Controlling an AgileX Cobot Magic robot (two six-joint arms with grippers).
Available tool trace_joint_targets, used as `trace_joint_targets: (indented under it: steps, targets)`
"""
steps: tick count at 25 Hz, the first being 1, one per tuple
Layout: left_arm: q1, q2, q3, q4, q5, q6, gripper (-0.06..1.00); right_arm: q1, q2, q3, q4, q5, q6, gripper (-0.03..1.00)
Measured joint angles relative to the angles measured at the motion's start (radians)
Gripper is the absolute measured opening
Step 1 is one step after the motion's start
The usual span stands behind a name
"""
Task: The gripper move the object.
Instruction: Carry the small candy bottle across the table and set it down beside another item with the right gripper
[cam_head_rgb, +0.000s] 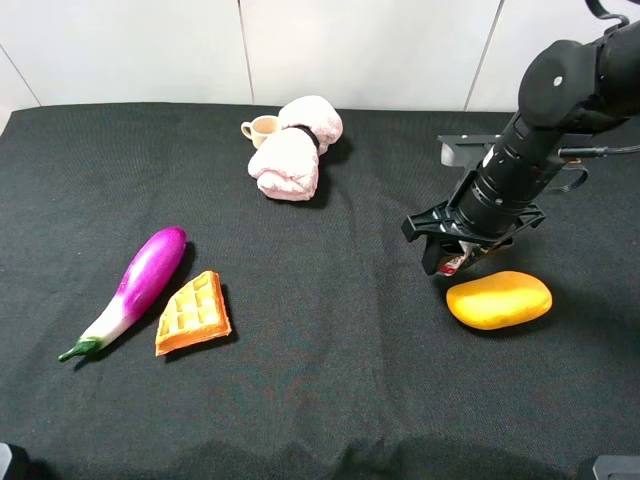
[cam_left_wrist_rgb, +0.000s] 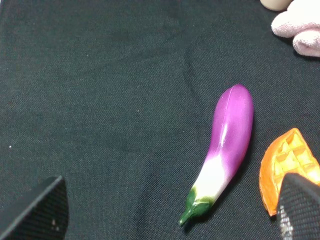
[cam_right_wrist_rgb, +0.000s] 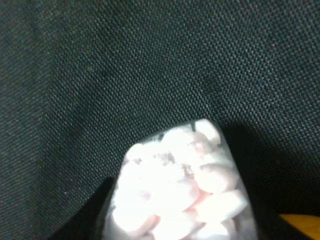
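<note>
Black R tool (cam_head_rgb: 462, 260) grips jar (cam_right_wrist_rgb: 180, 185) nr mango (cam_head_rgb: 498, 299).

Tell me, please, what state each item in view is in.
right pincer: shut on the jar
jar: held, pink pieces inside
left pincer: open, empty
mango: lying flat, free
eggplant: lying flat, whole
waffle piece: lying flat
cup: upright
</note>
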Motion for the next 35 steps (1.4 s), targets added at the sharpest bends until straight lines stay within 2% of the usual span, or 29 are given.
trace_joint_targets:
  steps: [35]
  targets:
    - [0.000,0.000,0.000,0.000,0.000,0.000,0.87,0.000,0.083,-0.001,0.003,-0.079,-0.024,0.32]
